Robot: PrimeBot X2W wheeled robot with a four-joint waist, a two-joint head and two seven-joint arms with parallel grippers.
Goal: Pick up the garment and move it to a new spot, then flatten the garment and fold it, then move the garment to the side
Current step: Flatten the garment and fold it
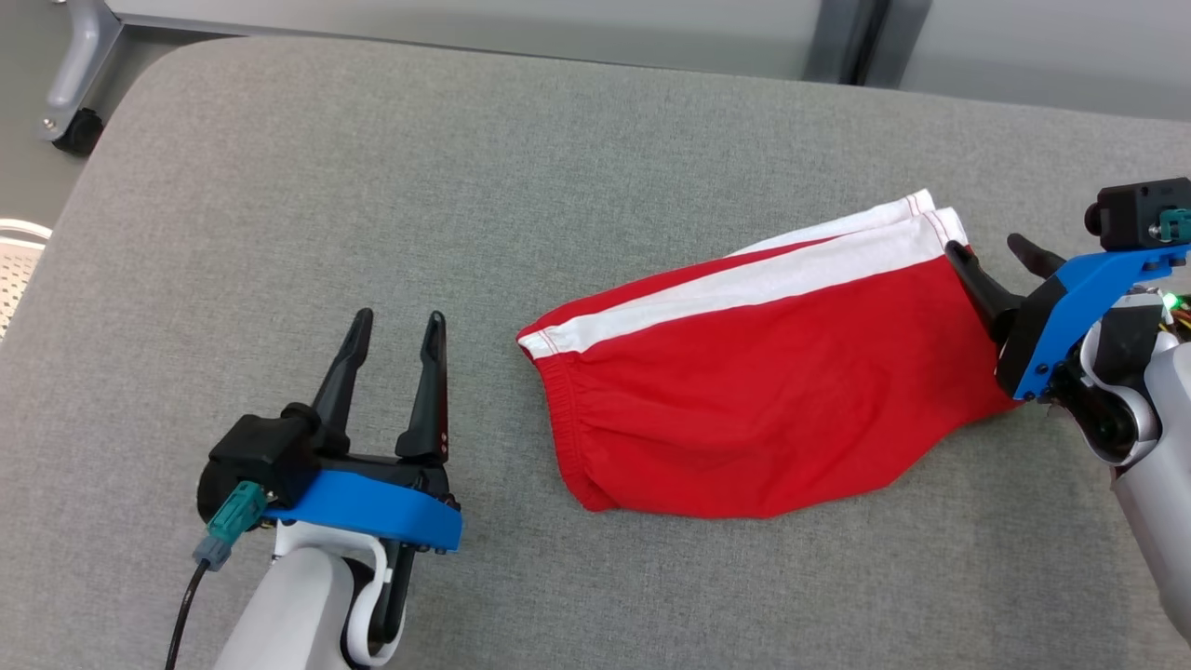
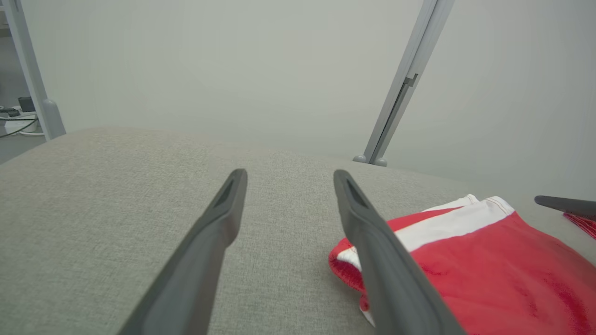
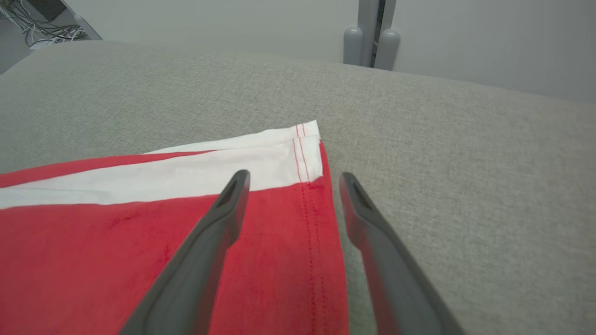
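Left gripper [image 1: 399, 319] stands wide and empty near the red shorts [image 1: 744, 400]; my right gripper [image 1: 986, 247], equally wide, sits over their leg hem. Shorts lie on the grey table [image 1: 372, 167]. Cloth judged soft, light; pinch waistband and hem.

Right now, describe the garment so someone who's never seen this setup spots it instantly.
A grey padded surface spans the head view. Right of its centre lies a pair of shorts, flat, its hem at the open right hand. Bright red with a white side stripe and a gathered waistband, it stands out from the plain grey around it.
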